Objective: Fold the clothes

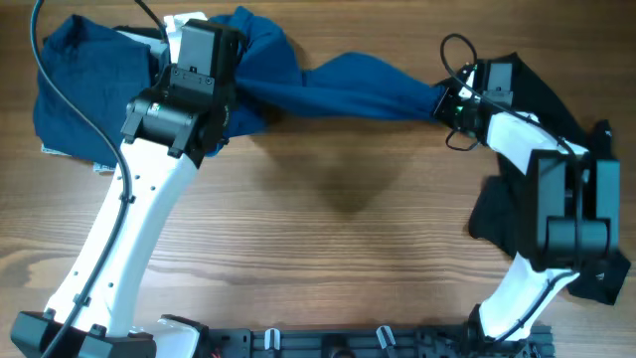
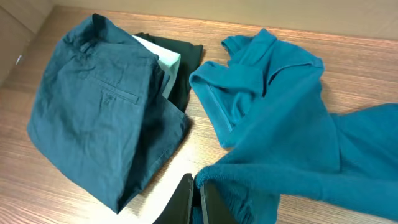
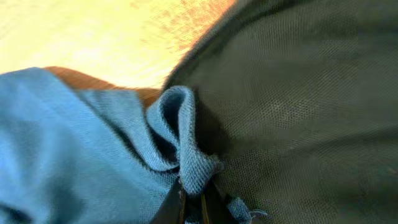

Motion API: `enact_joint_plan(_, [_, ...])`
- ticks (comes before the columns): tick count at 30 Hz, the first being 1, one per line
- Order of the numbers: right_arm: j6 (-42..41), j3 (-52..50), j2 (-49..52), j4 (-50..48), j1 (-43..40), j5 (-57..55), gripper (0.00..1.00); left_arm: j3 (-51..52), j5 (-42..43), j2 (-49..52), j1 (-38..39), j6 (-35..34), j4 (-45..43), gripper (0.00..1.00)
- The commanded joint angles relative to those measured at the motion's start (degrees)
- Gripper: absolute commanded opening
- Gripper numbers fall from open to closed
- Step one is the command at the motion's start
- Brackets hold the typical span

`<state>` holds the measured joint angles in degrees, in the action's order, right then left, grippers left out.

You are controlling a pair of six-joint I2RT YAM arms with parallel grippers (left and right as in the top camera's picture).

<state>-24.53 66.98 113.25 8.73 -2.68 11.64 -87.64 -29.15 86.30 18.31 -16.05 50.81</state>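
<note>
Currently holding blue shirt [image 1: 348, 88] stretched over far tabletop [image 1: 328, 249], clamped at left end in left hand [image 2: 198, 196] and at right edge in right hand [image 3: 191, 202], likely to pull flat before folding. Beside black garment [image 1: 497, 214] at right.

Robotics lab bench. Two white robot arms, left arm [image 1: 139, 209] and right arm [image 1: 512, 134], are rising from a black rail [image 1: 348, 343] that is running along the near edge of a wood-grain table [image 1: 328, 249]. Black cables [image 1: 35, 40] are looping over their joints. Loose clothes [image 1: 348, 89] are lying on the tabletop, and a plain tan panel [image 2: 348, 22] is standing behind it, as in a test cell.
</note>
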Motion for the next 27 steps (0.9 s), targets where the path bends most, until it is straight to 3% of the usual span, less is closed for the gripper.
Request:
enact_joint_plan(1, [3.5,-0.1,-10.1,1.7,0.0,-0.2,0.04,0.0,-2.1,-0.2,-0.6,-0.7,-0.7,0.04])
enact_joint_plan(11, [3.8,0.4,-31.8,7.8,-0.4,-7.9,0.04,0.0,-2.9,-6.7,-0.6,2.3,-7.4,0.04])
enact_joint_plan(21, [5.1,0.4,-29.4,9.5,-0.4,-8.2,0.06,0.0,-2.9,-8.7,-0.6,2.3,-5.9,0.04])
enact_joint_plan(24, [5.7,0.4,-27.4,9.1,-0.4,-8.2,0.21,0.0,-2.9,-8.6,-0.6,2.3,-5.8,0.04])
enact_joint_plan(27, [6.6,0.4,-25.5,8.6,-0.7,-8.3,0.55,0.0,-2.9,-8.6,-0.6,2.3,-5.8,0.04])
